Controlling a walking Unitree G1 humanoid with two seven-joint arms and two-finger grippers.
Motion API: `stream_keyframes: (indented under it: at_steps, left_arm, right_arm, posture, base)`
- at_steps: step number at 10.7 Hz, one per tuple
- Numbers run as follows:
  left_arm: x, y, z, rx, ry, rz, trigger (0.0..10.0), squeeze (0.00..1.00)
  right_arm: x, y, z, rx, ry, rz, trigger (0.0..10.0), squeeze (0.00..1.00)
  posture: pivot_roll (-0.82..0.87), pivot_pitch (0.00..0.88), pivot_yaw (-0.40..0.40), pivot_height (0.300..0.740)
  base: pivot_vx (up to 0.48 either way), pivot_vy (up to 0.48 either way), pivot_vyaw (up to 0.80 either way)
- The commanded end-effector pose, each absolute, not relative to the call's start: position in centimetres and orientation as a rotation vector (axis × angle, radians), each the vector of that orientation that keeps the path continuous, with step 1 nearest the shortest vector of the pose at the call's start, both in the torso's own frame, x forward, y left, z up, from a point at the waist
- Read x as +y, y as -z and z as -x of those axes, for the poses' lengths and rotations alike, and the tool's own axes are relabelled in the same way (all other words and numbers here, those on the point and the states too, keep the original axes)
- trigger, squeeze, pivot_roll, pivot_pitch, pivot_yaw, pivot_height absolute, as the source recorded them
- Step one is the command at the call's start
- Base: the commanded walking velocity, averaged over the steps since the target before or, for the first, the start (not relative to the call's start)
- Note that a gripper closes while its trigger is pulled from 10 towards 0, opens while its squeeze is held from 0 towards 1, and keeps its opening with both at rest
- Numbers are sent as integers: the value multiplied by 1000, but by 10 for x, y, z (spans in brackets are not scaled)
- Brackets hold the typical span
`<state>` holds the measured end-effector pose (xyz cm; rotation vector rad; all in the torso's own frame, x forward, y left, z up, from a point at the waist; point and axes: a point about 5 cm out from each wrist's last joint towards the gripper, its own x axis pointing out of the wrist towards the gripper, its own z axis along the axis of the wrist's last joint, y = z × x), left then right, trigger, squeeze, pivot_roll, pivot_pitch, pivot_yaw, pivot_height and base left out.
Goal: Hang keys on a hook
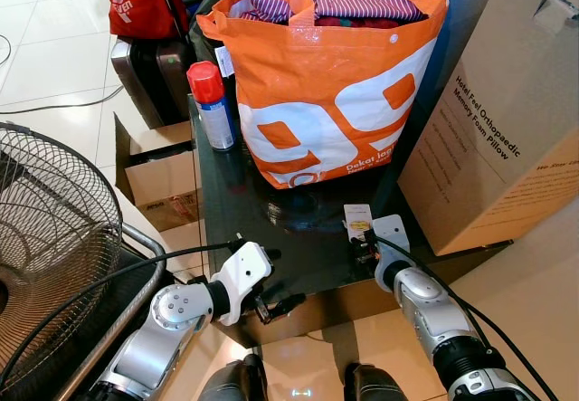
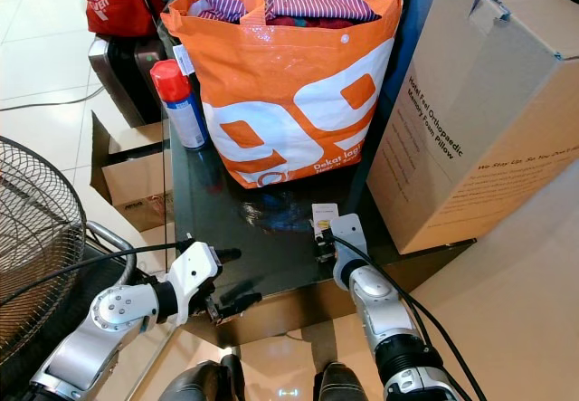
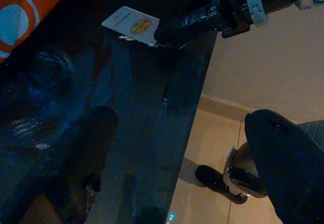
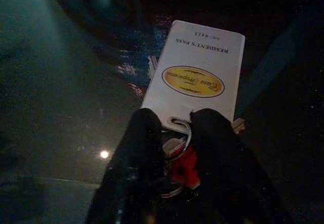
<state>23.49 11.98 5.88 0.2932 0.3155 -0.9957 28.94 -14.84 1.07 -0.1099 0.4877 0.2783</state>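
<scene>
The keys (image 4: 197,80) are a white resident's pass card on a ring with a small red tag. They lie on the dark glass table (image 1: 235,202) near its front edge, in front of the orange bag. My right gripper (image 4: 179,143) is down at the card's near end, its two black fingers (image 4: 142,148) closed around the key ring. The head view shows the card (image 1: 358,216) just beyond that gripper (image 1: 364,243). My left gripper (image 1: 279,281) hovers open at the table's front edge, to the left of the keys, holding nothing.
A full orange shopping bag (image 1: 326,84) and a red-capped spray can (image 1: 211,107) stand on the table's far half. A tall cardboard box (image 1: 507,129) flanks the right side. A fan (image 1: 45,238) and an open carton (image 1: 163,179) sit on the left.
</scene>
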Motion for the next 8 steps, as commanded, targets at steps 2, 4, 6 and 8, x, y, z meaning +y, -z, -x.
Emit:
stream_keyframes:
  at_steps: [2,4,6,8]
  left_arm:
    - [119,-57,-234,326,997,-299,10000,255]
    - [119,-57,-234,325,997,-299,10000,251]
    - [117,-57,-234,322,996,-297,10000,255]
    - [117,-56,-236,321,990,-298,10000,255]
  right_arm:
    - [-150,-7,-286,501,-280,127,0,0]
    - [-150,-7,-287,501,-282,133,0,0]
    - [-150,-9,-289,495,-284,141,0,0]
    - [-147,-21,-295,423,-298,132,0,0]
  posture:
    - [-153,189,57,740]
    - [-153,189,57,740]
    - [-156,182,54,740]
    - [-152,162,51,740]
  base:
    - [0,0,0]
    - [0,0,0]
    - [0,0,0]
    - [0,0,0]
